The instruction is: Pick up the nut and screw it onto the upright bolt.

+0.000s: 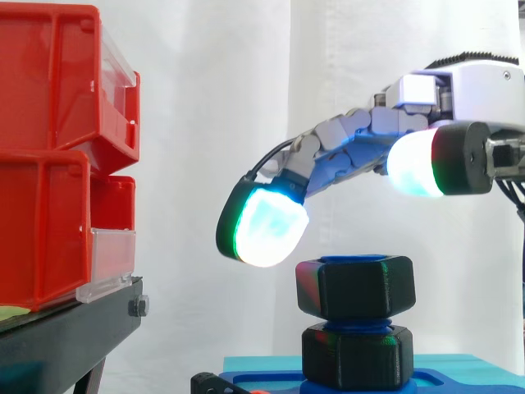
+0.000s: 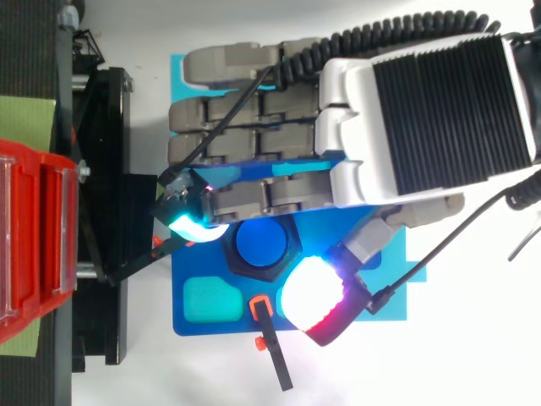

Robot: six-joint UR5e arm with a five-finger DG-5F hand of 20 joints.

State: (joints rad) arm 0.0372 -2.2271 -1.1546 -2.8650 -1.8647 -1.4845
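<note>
A black hex nut [image 1: 355,287] sits on the upright blue bolt [image 2: 263,243], level with the bolt's top. A second black nut [image 1: 357,355] sits lower on the same bolt, against the blue base plate [image 2: 203,326]. My hand [image 1: 361,139] hovers just above, with its fingers relaxed and spread. One glowing fingertip [image 1: 262,226] hangs left of and above the upper nut. The thumb pad [image 1: 417,162] is up to the right, clear of it. From above, my hand [image 2: 406,110] covers the plate's far half and nothing is held.
Stacked red bins [image 1: 57,156] on a black stand [image 1: 70,328] rise at the left, close to the fingertips. A small black lever with orange fittings [image 2: 272,342] lies at the plate's near edge, beside a teal recess [image 2: 207,300].
</note>
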